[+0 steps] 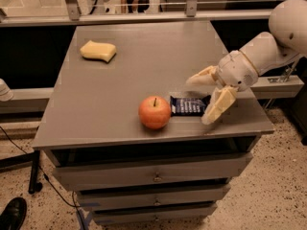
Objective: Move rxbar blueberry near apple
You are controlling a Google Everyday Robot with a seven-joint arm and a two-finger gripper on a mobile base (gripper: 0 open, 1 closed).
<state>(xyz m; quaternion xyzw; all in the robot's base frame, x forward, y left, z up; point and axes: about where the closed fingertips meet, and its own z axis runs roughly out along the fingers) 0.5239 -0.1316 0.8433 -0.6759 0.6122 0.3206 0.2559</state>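
Note:
The rxbar blueberry [188, 105], a dark blue wrapper with white lettering, lies flat on the grey table [120, 90] near its front edge. Its left end is just to the right of the red-orange apple [154, 112], almost touching it. My gripper [198, 101] is at the bar's right end, reaching in from the right. Its pale fingers [216, 107] are spread open, one behind the bar and one in front of it. The bar rests on the table.
A pale yellow sponge [98, 51] lies at the table's far left. The table has drawers [153, 176] under its front edge. A rail [144, 17] runs behind the table. A shoe [12, 213] is on the floor at lower left.

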